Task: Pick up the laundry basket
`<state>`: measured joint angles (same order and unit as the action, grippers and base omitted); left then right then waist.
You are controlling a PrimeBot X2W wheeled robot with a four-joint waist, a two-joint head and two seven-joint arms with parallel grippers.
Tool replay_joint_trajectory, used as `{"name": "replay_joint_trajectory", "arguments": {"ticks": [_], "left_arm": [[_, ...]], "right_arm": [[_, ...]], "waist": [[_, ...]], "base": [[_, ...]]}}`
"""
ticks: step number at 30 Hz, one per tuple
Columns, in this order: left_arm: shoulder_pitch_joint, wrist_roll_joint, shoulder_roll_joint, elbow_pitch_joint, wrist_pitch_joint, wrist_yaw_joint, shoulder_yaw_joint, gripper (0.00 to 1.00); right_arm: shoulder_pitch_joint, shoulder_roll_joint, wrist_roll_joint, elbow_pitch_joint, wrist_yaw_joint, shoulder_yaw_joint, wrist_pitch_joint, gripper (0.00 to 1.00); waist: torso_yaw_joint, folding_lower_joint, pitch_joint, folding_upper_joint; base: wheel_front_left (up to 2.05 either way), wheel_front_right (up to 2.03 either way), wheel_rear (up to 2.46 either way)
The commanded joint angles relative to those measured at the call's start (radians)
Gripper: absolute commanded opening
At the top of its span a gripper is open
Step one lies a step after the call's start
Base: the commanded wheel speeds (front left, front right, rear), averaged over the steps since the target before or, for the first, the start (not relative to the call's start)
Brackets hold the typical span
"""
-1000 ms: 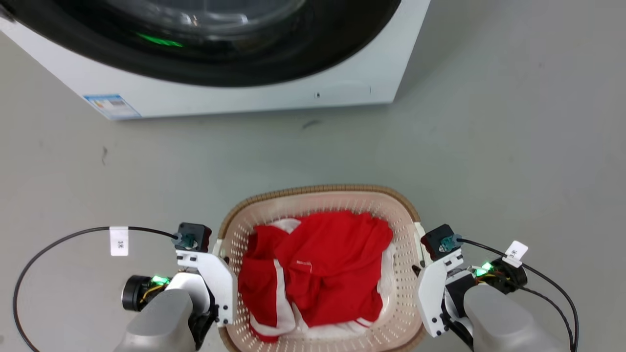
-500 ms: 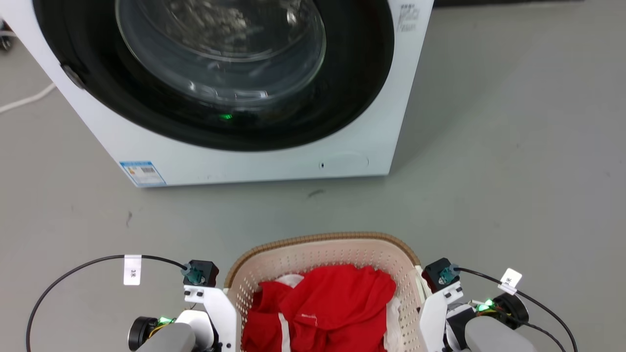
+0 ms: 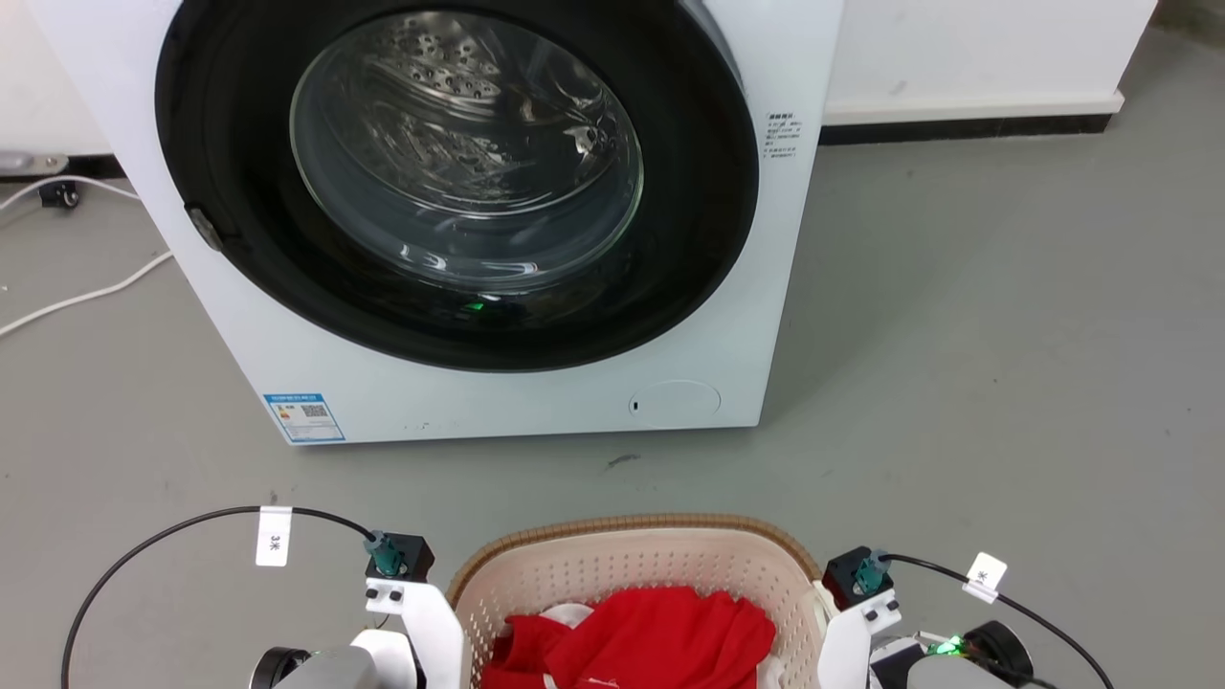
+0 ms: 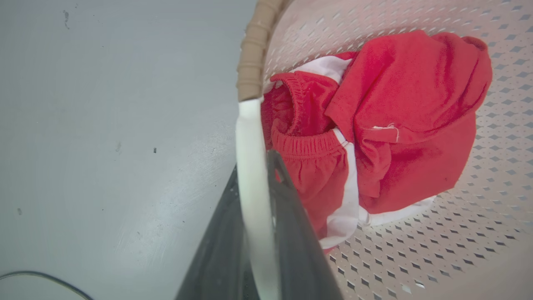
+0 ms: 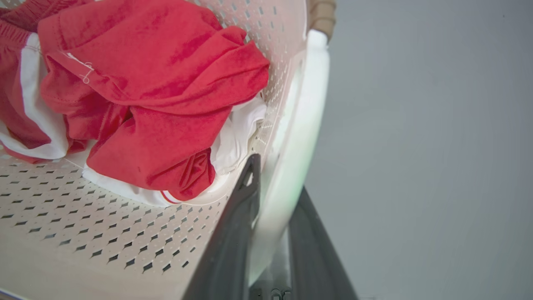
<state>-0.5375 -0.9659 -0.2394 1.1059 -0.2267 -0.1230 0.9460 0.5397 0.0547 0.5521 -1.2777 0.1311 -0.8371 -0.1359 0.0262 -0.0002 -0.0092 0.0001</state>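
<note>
**Laundry basket clamped by both handles, looks light but bendy**

The laundry basket (image 3: 627,569) is at the bottom of the head view, in front of the washing machine (image 3: 478,220) and well apart from it, with red and white clothes (image 3: 660,636) heaped inside. Thin perforated plastic plus a few garments, so I'd guess it's light, but the walls probably flex. The white side handles look like the best hold.

The left gripper (image 4: 254,164) pinches the left handle (image 4: 250,133), one finger inside the wall and one outside. The right gripper (image 5: 277,173) does the same on the right handle (image 5: 308,104). Both wrists flank the basket, roughly level. I can't tell if it's off the floor (image 3: 957,335).
</note>
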Motion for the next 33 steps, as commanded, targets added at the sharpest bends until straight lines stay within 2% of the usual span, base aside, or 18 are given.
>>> {"name": "replay_joint_trajectory", "arguments": {"ticks": [1, 14, 33], "left_arm": [[-0.01, -0.007, 0.01, -0.015, -0.013, -0.013, 0.011, 0.0], [-0.036, -0.105, -0.011, -0.044, -0.142, -0.014, 0.105, 0.0], [-0.056, -0.197, -0.017, -0.03, -0.167, -0.014, 0.188, 0.0]], "right_arm": [[-0.007, -0.006, 0.008, 0.012, -0.001, -0.009, -0.007, 0.0], [-0.002, 0.02, 0.107, 0.045, -0.001, -0.088, -0.116, 0.0], [0.013, 0.04, 0.213, 0.053, -0.001, -0.19, -0.139, 0.0]], "waist": [[0.0, 0.0002, -0.007, -0.0001], [0.001, 0.0002, -0.032, -0.0001], [-0.005, 0.0002, -0.035, -0.0001]], "base": [[0.0, 0.0, 0.0], [0.0, 0.0, 0.0], [0.0, 0.0, 0.0]]}}
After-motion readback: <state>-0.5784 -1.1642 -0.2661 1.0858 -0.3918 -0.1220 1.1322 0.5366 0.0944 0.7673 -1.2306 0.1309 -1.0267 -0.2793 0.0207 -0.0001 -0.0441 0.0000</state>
